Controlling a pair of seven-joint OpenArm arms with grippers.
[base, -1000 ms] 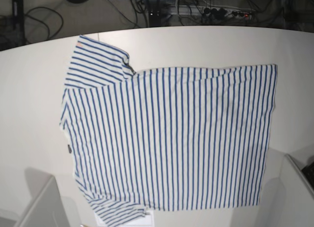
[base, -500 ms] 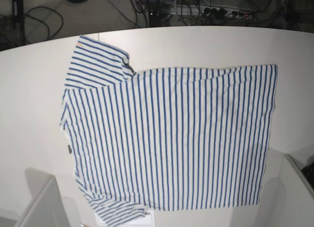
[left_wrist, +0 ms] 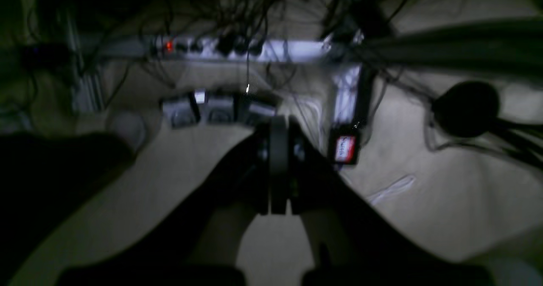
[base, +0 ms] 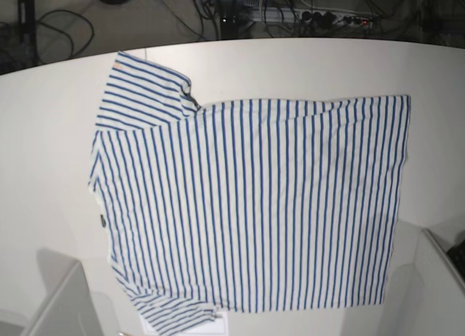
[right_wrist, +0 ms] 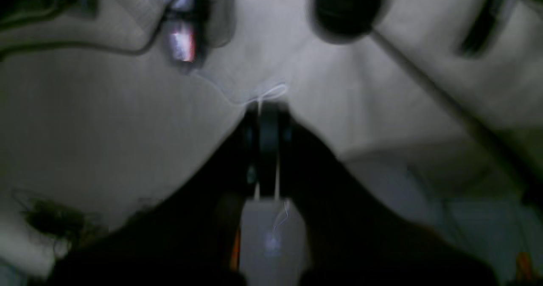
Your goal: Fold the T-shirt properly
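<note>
The T-shirt point(base: 254, 198), white with thin blue stripes, lies flat and spread on the white table point(base: 43, 125) in the base view, neck side to the left, hem to the right. A small dark label point(base: 102, 221) shows at its left edge. Both grippers just show at the top edge of the base view. In the left wrist view my left gripper point(left_wrist: 278, 133) is shut, empty, pointing at the floor with cables. In the right wrist view my right gripper point(right_wrist: 265, 112) is shut too, holding nothing, above the pale floor.
Grey flat-sided panels stand at the bottom left point(base: 62, 307) and bottom right point(base: 436, 285) of the table. Behind the far table edge lie cables and a power strip point(base: 320, 17). A power strip point(left_wrist: 271, 50) and a dark round foot point(left_wrist: 464, 107) show on the floor.
</note>
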